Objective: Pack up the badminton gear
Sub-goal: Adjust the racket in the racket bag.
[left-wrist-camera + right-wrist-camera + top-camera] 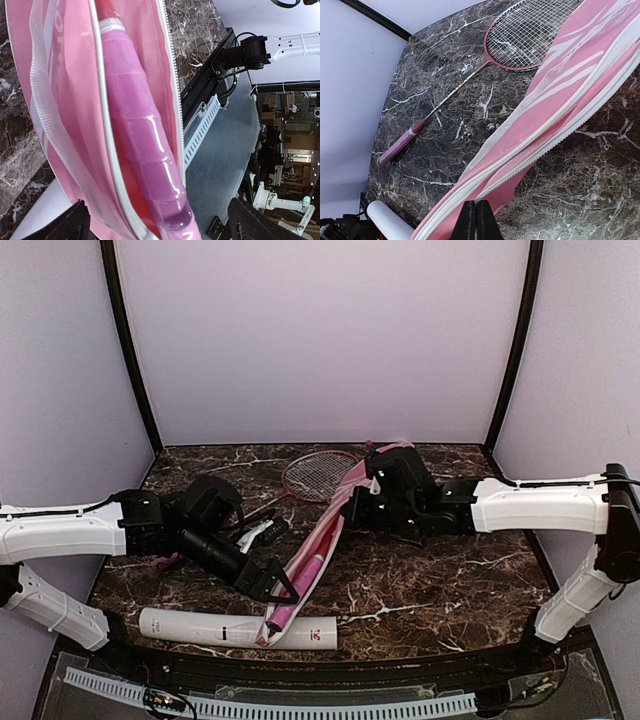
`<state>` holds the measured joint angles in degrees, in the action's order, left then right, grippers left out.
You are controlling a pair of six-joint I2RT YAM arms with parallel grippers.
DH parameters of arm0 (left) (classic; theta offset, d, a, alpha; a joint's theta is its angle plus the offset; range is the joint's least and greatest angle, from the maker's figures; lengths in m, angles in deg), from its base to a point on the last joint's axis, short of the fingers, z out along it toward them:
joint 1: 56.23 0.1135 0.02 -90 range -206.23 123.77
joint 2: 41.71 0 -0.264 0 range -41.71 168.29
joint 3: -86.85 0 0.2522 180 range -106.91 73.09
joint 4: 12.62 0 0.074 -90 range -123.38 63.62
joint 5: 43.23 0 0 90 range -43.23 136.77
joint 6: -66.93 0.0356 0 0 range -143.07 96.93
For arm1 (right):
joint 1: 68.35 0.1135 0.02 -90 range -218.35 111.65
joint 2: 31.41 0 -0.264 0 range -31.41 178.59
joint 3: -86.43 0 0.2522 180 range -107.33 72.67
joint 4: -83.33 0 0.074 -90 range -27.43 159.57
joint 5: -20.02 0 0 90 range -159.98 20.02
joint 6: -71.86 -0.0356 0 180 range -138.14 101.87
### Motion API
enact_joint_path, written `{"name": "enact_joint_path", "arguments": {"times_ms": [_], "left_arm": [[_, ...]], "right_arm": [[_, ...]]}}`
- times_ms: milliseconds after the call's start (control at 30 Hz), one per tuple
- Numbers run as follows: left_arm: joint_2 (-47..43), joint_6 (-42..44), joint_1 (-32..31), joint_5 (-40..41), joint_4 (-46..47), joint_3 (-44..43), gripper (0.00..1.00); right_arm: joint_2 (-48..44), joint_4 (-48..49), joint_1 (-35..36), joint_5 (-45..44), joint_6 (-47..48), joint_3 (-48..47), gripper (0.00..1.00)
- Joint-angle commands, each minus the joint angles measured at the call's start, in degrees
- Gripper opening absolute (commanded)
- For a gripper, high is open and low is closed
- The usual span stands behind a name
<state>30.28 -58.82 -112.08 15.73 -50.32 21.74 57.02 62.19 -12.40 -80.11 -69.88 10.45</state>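
Observation:
The long pink bag (318,555) lies slantwise across the table, its zip open. Inside it is a racket's pink handle (142,135), between the spread fingers of my open left gripper (167,227), which touches nothing. From above, the left gripper (280,590) hovers at the bag's near end. My right gripper (476,222) is shut on the bag's (560,95) zipped edge near its wide end (362,502). A second red-framed racket (530,30) lies on the table, its pink handle (397,145) pointing left. The white tube (235,630) lies at the front edge.
The marble table (450,580) ends at a black front rail (200,95), short of which the bag's end stops. Purple walls close in the back and sides. The left arm's black wrist (205,505) lies over the table's left part.

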Motion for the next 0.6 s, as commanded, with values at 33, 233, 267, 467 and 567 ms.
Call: {"name": "enact_joint_path", "arguments": {"times_ms": [33, 233, 267, 467, 567], "left_arm": [[1.7, 0.2, -0.6, -0.1, -2.1, 0.7, 0.99], [2.8, 0.7, -0.6, 2.3, -4.4, 0.9, 0.93], [2.9, 0.6, -0.7, 2.3, -4.4, 1.0, 0.88], [3.2, -0.2, -0.7, 2.2, -3.2, 2.3, 0.62], [3.3, -0.2, -0.7, 2.3, -3.2, 2.7, 0.58]], "right_arm": [[-0.1, 3.0, 0.7, -0.3, -0.1, -1.6, 0.0], [-0.8, 2.9, 0.9, -0.1, -0.2, -1.6, 0.0], [-0.8, 3.0, 0.9, 0.0, -0.2, -1.6, 0.0], [-1.1, 3.7, 0.9, 0.8, -0.4, -1.3, 0.0], [-1.1, 4.2, 0.9, 1.1, -0.7, -1.0, 0.0]]}}
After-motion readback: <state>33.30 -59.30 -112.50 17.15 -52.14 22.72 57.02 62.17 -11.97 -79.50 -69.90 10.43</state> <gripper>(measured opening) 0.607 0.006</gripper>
